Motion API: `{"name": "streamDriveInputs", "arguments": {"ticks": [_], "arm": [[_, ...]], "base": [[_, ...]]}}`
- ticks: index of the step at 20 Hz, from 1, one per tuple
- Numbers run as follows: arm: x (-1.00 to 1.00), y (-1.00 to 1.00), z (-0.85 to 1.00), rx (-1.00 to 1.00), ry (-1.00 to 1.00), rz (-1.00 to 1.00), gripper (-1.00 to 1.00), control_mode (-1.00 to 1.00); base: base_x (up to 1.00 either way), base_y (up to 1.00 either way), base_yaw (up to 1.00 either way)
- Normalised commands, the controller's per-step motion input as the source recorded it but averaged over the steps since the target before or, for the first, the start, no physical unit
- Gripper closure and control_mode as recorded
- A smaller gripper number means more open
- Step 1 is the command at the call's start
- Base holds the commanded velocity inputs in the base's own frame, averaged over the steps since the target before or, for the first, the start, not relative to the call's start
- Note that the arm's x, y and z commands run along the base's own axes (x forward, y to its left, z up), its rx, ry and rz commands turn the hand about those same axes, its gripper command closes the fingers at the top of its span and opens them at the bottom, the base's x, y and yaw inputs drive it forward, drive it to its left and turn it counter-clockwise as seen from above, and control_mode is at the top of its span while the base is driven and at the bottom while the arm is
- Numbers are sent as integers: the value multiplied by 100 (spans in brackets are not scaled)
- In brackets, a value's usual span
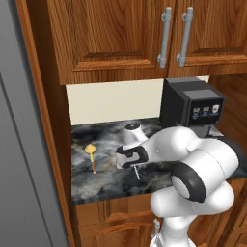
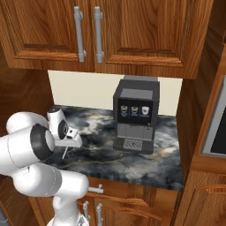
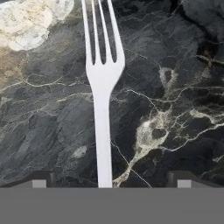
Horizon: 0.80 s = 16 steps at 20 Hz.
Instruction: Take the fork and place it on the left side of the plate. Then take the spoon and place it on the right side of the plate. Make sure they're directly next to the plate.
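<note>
Hovering gripper [image 3: 109,180]: jaws wide apart, empty, straddling the fork's handle above the counter [image 3: 175,87].
Fork [image 3: 102,83]: flat on marble, just right of spoon [image 1: 90,149].

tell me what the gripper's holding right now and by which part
Nothing is held. The gripper is open, its fingertips standing wide apart on either side of the fork handle, which lies on the counter.

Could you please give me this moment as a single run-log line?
phase: approaching fork | end effector: open, straddling fork handle | fork: flat on counter | spoon: untouched
</note>
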Motion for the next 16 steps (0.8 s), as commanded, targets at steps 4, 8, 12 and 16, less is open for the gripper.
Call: {"name": "streamDriveInputs", "arguments": {"ticks": [4, 8, 12, 16], "arm": [[0, 5, -26, 0, -3, 0, -100, -100], [0, 7, -24, 0, -2, 0, -100, -100], [0, 5, -31, 0, -1, 0, 100, -100], [-6, 0, -28, 3, -9, 0, 100, -100]], "base": [[0, 0, 0], [0, 0, 0], [0, 0, 0], [0, 0, 0]]}}
